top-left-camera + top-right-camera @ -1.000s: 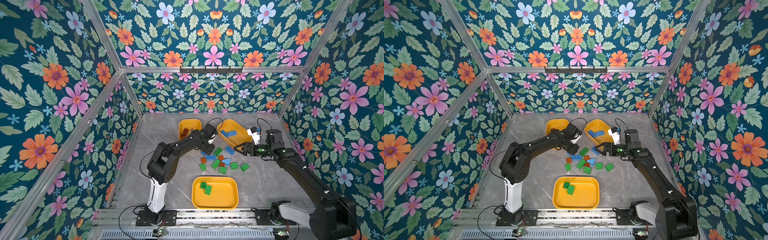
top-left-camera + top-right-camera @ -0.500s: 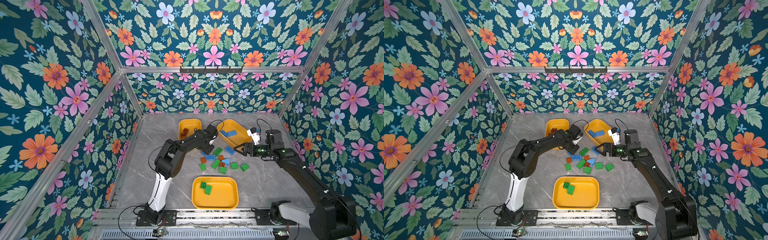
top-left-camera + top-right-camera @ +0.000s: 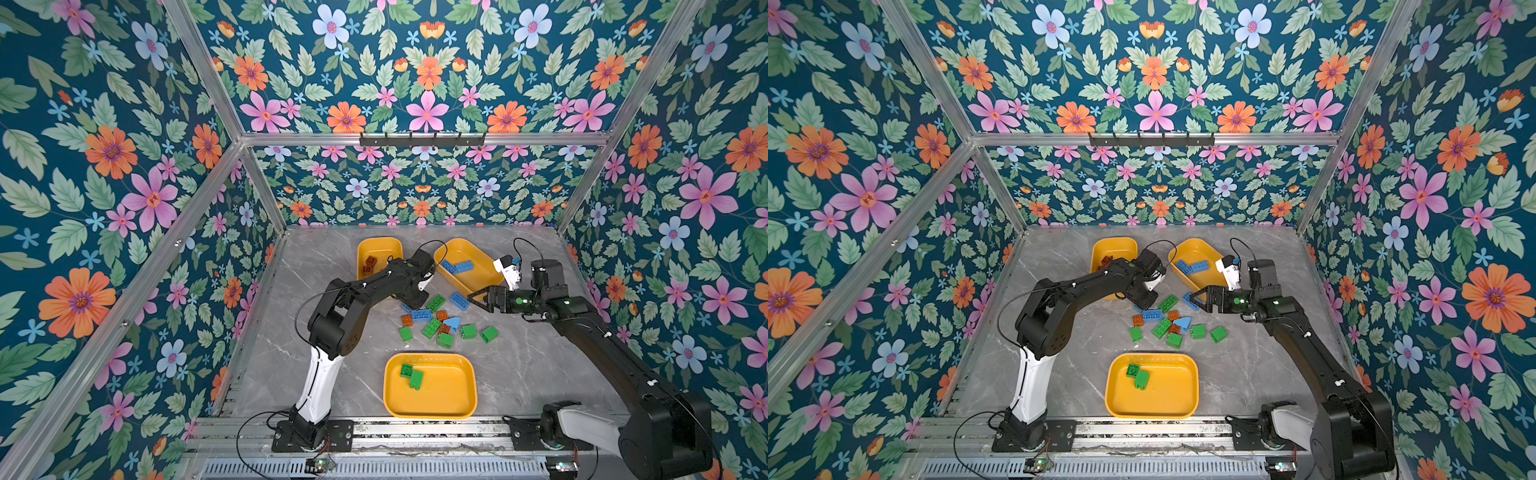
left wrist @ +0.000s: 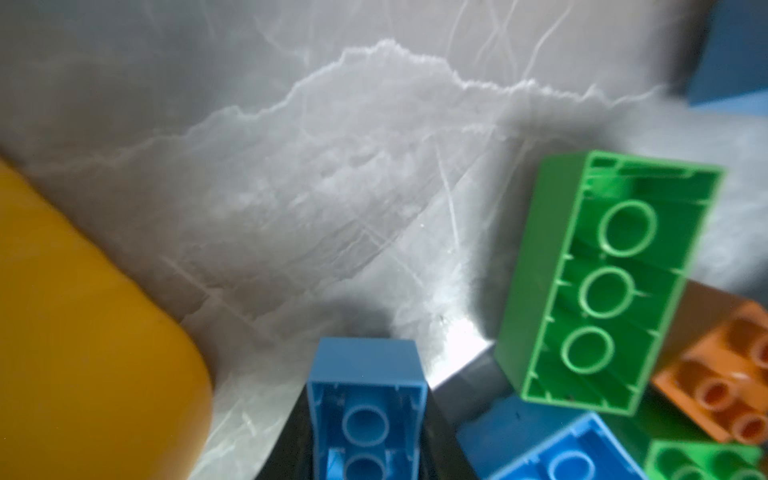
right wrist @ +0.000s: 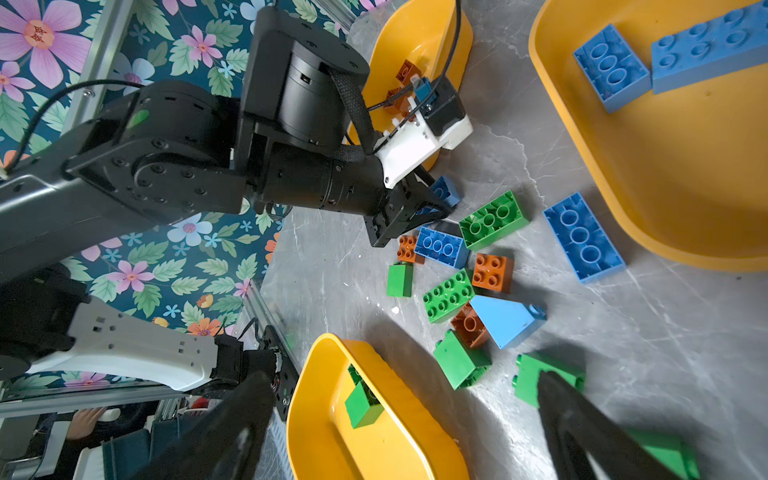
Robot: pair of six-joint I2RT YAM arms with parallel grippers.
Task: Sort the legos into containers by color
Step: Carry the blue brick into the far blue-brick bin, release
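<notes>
My left gripper point(image 3: 412, 300) is low at the back left edge of the loose legos point(image 3: 440, 320), shut on a small blue brick point(image 4: 365, 361); black fingers flank it in the left wrist view. My right gripper point(image 3: 473, 297) hovers open and empty at the pile's right. Three yellow containers stand around the pile. The back left one point(image 3: 380, 245) holds reddish-brown bricks point(image 3: 370, 264), the back right one point(image 3: 478, 268) blue bricks point(image 3: 457, 266), and the front one point(image 3: 449, 390) two green bricks point(image 3: 411, 374). Blue, green and reddish-brown legos and a light-blue sloped piece point(image 3: 452, 322) lie loose.
A green oblong brick point(image 4: 602, 282) lies hollow side up right beside the held brick, with an orange-brown one point(image 4: 727, 374) in front of it. Flowered walls close in the grey marble table point(image 3: 540, 365). The arm bases sit on a metal rail point(image 3: 415, 432) at the front.
My left gripper has closed on the small blue brick at the pile's edge, and that arm's elbow has shifted right. The right arm has stayed still and open.
</notes>
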